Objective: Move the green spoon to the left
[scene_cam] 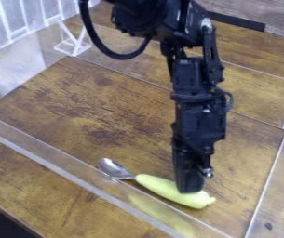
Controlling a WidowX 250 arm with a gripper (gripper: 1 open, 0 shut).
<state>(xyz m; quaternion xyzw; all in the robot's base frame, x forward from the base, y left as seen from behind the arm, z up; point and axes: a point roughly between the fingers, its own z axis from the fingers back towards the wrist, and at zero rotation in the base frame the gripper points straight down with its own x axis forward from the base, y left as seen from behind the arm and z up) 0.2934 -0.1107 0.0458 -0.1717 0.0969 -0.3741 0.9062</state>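
The green spoon [169, 189] is low down at the wooden table [82, 102], near the front acrylic wall. Its silver bowl [112, 167] points left, and its yellow-green handle runs right and down to a rounded end past the fingers. My black gripper [189, 180] comes down steeply from above and is pressing down on top of the handle, toward its right end. The fingertips hide part of the handle. I cannot tell whether the spoon is touching the wood or just off it.
A clear acrylic wall [57, 158] runs along the front of the table and shows a pale reflection of the handle. Another clear panel [281, 149] stands at the right. A white rack [67, 39] sits at the back left.
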